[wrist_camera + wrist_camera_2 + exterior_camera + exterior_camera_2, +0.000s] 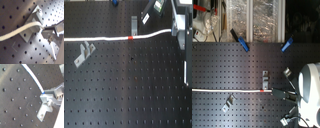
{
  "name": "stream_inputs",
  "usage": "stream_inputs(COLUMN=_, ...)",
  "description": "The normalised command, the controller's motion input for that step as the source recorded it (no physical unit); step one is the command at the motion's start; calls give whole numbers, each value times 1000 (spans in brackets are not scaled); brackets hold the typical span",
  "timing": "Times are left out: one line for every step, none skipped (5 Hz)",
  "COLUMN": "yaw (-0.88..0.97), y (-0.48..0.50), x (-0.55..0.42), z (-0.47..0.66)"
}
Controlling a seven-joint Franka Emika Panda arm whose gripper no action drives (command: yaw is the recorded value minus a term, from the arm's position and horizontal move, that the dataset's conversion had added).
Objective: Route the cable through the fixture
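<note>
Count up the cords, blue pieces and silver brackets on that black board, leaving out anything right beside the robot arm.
White cable: 1
Blue pieces: 2
Silver brackets: 2
Total: 5
The small pale shapes beside the arm are too blurred to name, so they are left out.

White cable [109,39] with one red band [132,37] stretches across the board.

I see a black perforated desk [129,95] carrying everything. On it the white cable [94,39] stretches across from the first exterior view's left edge, its red band [132,37] just below an upright metal fixture [134,25]. Another grey bracket [84,54] lies below the cable, apart from it.
</note>
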Motion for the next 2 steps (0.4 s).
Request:
stream_inputs(yaw=0, y=203, x=-8, z=253)
stream_inputs(yaw=-26, y=3, x=0, z=11)
